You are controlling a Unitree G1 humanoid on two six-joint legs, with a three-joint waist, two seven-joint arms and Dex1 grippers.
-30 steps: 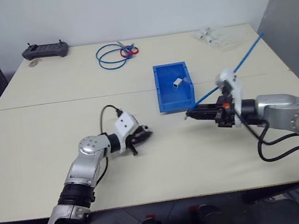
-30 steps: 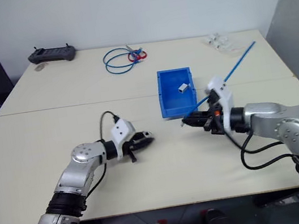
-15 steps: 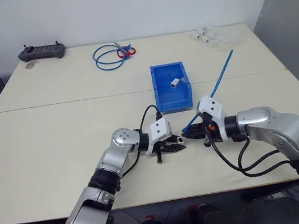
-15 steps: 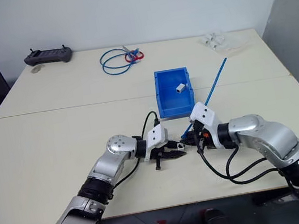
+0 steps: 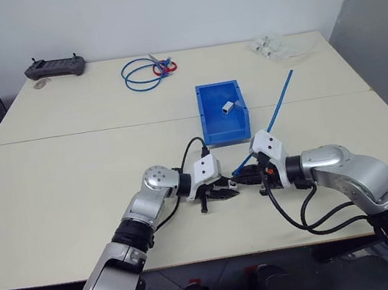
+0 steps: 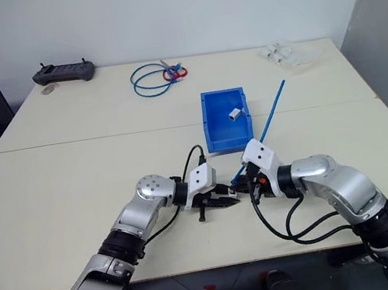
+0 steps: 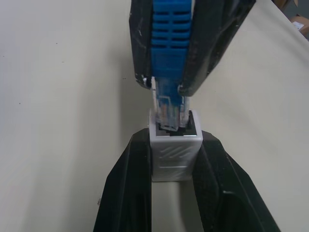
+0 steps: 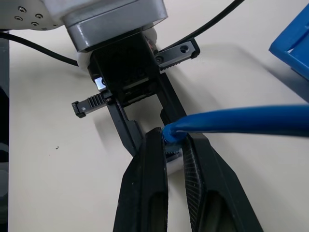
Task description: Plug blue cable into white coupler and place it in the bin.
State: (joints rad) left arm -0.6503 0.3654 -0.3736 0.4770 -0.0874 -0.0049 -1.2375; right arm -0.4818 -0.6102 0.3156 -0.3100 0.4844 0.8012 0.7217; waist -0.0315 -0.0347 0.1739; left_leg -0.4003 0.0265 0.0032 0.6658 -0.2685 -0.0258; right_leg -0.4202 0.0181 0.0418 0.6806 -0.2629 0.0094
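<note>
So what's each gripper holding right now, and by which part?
The left gripper grips the white coupler by its sides. The right gripper pinches the blue cable at the boot behind its plug.

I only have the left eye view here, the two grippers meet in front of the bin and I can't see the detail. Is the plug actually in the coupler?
Observer: In the left wrist view the clear plug of the blue cable has its tip inside the socket of the white coupler; most of the plug is outside.
Operator: Who holds what?
Observer: The left gripper is shut on the coupler's sides; the right gripper is shut on the cable's ribbed boot.
Operator: Is the plug lined up?
Observer: Roughly in line with the socket, sitting toward one side of it.
Operator: Anything in the bin already?
Observer: The bin holds a small greyish-white block.
</note>
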